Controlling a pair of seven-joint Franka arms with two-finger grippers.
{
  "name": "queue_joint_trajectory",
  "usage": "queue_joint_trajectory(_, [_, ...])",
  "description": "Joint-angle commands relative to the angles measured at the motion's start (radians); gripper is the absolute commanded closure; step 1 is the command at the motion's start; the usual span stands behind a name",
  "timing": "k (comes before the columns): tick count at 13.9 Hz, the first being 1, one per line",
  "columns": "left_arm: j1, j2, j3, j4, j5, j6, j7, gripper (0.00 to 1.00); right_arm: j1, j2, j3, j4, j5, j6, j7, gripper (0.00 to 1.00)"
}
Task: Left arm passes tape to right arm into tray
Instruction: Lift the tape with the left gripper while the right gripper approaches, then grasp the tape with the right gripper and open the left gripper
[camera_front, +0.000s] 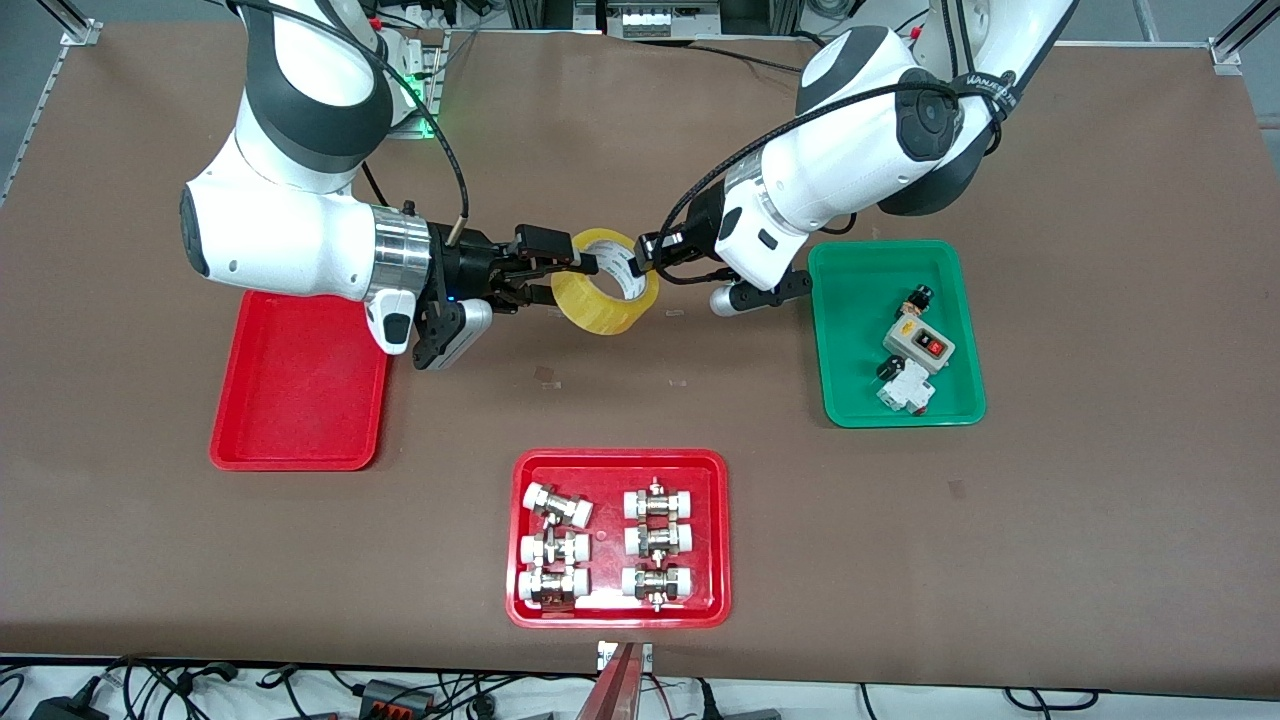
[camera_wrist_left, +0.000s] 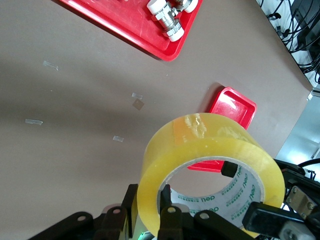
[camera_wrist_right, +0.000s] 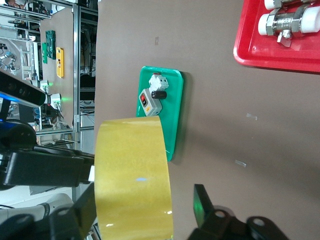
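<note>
You have the tape held in the air over the table's middle, between the 2 arms, so it can change hands. The left gripper pinches the roll's wall. The right gripper brackets the roll's other side, whether it is clamped I cannot tell. The tray waits at the right arm's end.

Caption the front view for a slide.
Mid-air handover: left tool and right tool both at the tape, plain red tray waiting below the right arm.
</note>
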Motion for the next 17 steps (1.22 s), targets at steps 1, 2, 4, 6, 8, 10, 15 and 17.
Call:
queue_joint_trajectory(1, [-0.003,0.011,-0.005,0.031,-0.018,0.000,-0.008,0.96,0.009,0.015,-0.008,0.024,0.021,0.003,-0.015,0.50])
queue_joint_trajectory(2, [-0.003,0.012,-0.005,0.031,-0.018,0.000,-0.008,0.96,0.009,0.015,-0.008,0.026,0.021,0.003,-0.017,0.55])
queue_joint_trajectory(4, [-0.005,0.012,-0.005,0.031,-0.018,0.002,-0.008,0.96,0.009,0.015,-0.008,0.026,0.021,0.003,-0.018,0.59])
queue_joint_trajectory(6, [-0.005,0.012,-0.005,0.031,-0.015,0.000,-0.008,0.96,0.009,0.015,-0.008,0.024,0.019,0.003,-0.018,0.59])
queue_joint_trajectory(8, [-0.003,0.012,-0.005,0.031,-0.017,0.002,-0.008,0.36,0.009,0.015,-0.008,0.026,0.019,0.003,-0.018,0.60])
queue_joint_trajectory(10, [-0.002,0.009,-0.005,0.030,-0.014,-0.001,-0.010,0.00,0.007,0.015,-0.008,0.026,0.018,0.003,-0.020,0.60])
queue_joint_trajectory(15, [0.122,-0.090,0.010,0.016,0.018,-0.174,0.001,0.00,0.007,0.016,-0.008,0.024,0.016,0.002,-0.027,0.61])
queue_joint_trajectory(17, [0.190,-0.133,0.007,0.019,0.138,-0.307,0.009,0.00,0.006,0.018,-0.009,0.018,0.007,-0.001,-0.058,0.61])
